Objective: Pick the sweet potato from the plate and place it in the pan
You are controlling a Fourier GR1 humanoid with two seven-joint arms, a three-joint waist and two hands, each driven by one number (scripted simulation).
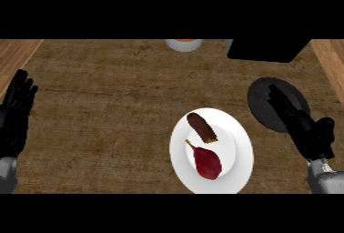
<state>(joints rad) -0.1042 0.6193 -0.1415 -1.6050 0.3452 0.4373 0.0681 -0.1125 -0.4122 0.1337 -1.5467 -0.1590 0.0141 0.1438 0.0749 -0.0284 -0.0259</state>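
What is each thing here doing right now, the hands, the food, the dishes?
Left hand: open, resting at the left edge.
Right hand: open, above the pan, holding nothing.
Sweet potato: lying on the plate.
Brown food piece: lying on the plate.
White plate: holds both.
Dark pan: nothing seen in it.

— What lies beside the task's own things?

— A dark brown oblong piece [201, 127] with a yellowish cut end, lying at a slant.

— And farther back?

— A white cup [183, 44] with an orange top at the far edge, cut off by the view, and to its right a black box-like block [267, 49]. All of it stands on a brown, rough-grained table [107, 113], with lighter wood strips [17, 53] along both sides.
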